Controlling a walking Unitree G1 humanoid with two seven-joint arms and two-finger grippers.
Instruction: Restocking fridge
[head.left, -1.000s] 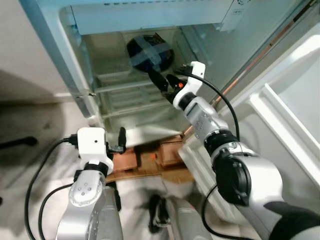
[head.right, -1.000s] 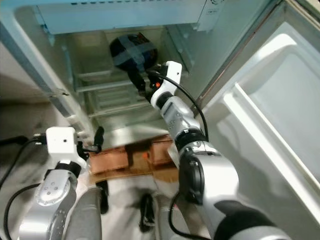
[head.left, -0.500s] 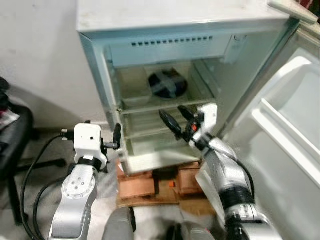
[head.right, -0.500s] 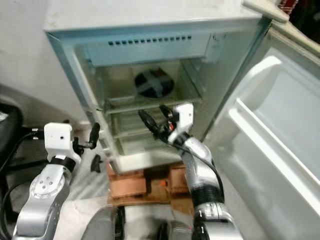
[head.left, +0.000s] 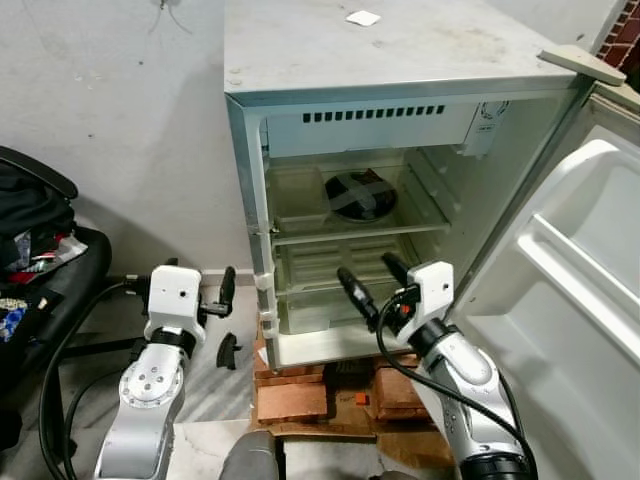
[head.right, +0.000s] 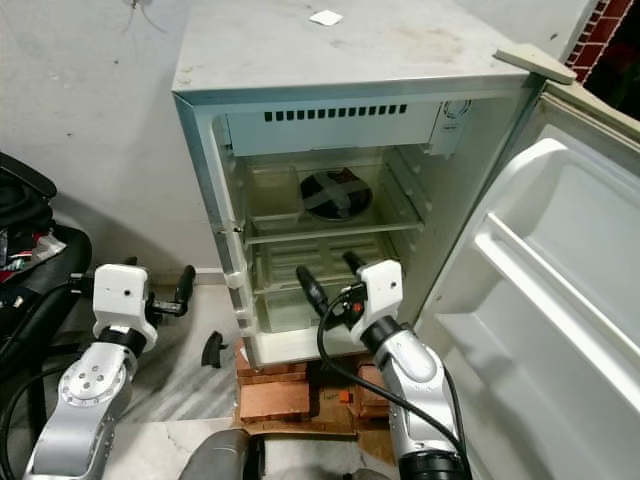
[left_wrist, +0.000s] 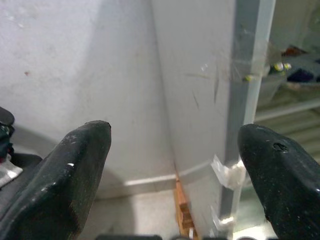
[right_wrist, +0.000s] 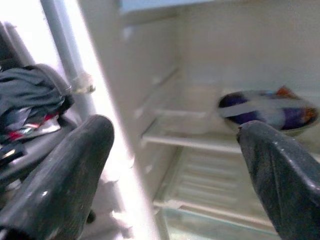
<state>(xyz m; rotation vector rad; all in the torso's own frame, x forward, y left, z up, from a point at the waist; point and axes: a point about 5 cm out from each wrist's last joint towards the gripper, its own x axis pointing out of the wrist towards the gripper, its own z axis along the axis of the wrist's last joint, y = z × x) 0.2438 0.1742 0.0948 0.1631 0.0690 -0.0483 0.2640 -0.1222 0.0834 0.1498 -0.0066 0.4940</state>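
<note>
The small white fridge (head.left: 400, 120) stands open, a dark round dish with a pale cross (head.left: 360, 194) on its upper shelf; the right claw (head.left: 372, 283), spread and empty, hovers near the lower shelf; the left claw (head.left: 224, 318) (also spread) waits left of the fridge; I judge the next item should be fetched, keeping both arms away from the open white door (head.left: 590, 270).

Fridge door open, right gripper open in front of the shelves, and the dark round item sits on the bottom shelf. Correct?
Not quite. The left eye view shows the dark round item on the top shelf, not the bottom. The fridge door is open, and the right gripper is open before the shelves.
</note>
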